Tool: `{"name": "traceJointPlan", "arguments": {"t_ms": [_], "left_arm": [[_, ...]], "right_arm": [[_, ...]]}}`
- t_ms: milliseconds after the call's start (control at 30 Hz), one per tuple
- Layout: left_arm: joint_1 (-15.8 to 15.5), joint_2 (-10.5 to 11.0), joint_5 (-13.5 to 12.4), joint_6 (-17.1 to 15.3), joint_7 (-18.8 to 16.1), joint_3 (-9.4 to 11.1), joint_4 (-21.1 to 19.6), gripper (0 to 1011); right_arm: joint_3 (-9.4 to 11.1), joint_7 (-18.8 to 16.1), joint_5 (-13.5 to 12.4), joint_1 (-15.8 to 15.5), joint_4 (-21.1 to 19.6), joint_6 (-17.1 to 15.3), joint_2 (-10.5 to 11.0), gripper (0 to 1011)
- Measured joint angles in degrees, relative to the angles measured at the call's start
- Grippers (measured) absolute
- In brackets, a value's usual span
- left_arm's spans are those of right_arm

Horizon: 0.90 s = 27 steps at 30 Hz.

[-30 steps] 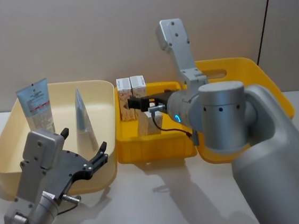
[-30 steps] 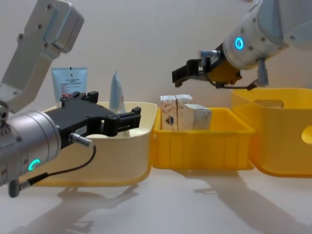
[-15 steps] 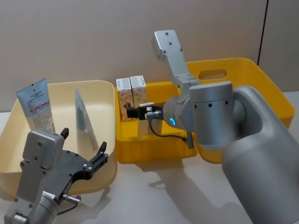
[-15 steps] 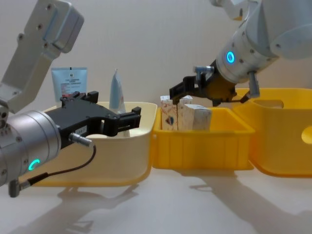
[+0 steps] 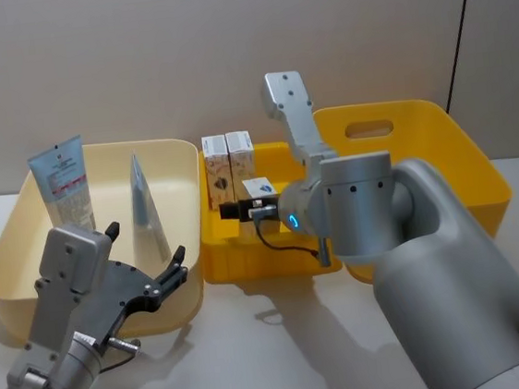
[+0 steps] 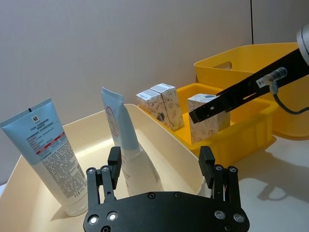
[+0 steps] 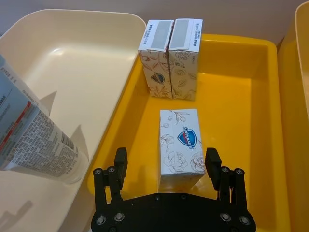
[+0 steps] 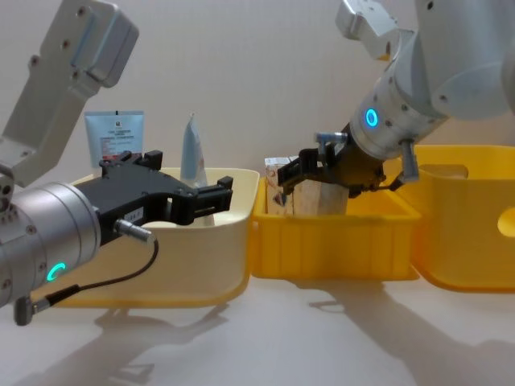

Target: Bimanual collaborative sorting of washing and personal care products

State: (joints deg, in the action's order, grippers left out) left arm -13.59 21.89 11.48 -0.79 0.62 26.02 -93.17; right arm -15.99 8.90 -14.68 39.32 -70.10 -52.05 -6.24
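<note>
Left fingers (image 6: 113, 166): spread wide, nothing between them, hovering low over the worktop (image 5: 257, 343) at the near wall of the cream bin (image 7: 72, 72). I judge this arm to be waiting; it sits beside the bin it serves without blocking it.

Cream bin: two tubes, both cap-down. The labelled tube (image 6: 46, 150) leans toward the far left corner. The second tube (image 6: 123, 140) stands edge-on nearer the middle. On their caps they stand tall and are easy to reach from above.

Right fingers (image 7: 213, 164): open, lowered into the small yellow tray (image 7: 236, 41), one on each side of the lone carton (image 7: 179, 145). Not closed on it; there is a clear gap on one side, less on the other. The carton lies flat mid-tray with its narrow faces toward my fingers, so a straight pinch should do. Whether I am about to grip or have just let go, I cannot tell.

Far end of the tray: two more cartons (image 7: 157, 58), upright and touching side by side against the wall, packed to leave floor free.

Beyond on the right: the large yellow bin (image 5: 449, 137).
</note>
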Motion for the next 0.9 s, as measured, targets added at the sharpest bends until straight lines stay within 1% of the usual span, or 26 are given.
{"name": "traceJointPlan", "arguments": {"t_ms": [167,567,767,833,900], "left_arm": [[0.0,0.0,0.0,0.0,0.0,0.0,0.0,1000],[0.0,0.0,0.0,0.0,0.0,0.0,0.0,1000],[0.0,0.0,0.0,0.0,0.0,0.0,0.0,1000],[0.0,0.0,0.0,0.0,0.0,0.0,0.0,1000],[0.0,0.0,0.0,0.0,0.0,0.0,0.0,1000]], "right_arm": [[0.1,-0.1,0.2,0.4,1.5,1.0,-0.4,1001],[0.6,-0.4,0.8,1.5,5.6,5.2,-1.5,1001],[0.8,-0.4,1.0,1.8,6.7,6.3,-1.8,1001],[0.9,-0.4,1.1,2.0,7.2,6.7,-1.9,986],[0.9,-0.4,1.1,2.0,7.3,6.9,-2.0,937]]}}
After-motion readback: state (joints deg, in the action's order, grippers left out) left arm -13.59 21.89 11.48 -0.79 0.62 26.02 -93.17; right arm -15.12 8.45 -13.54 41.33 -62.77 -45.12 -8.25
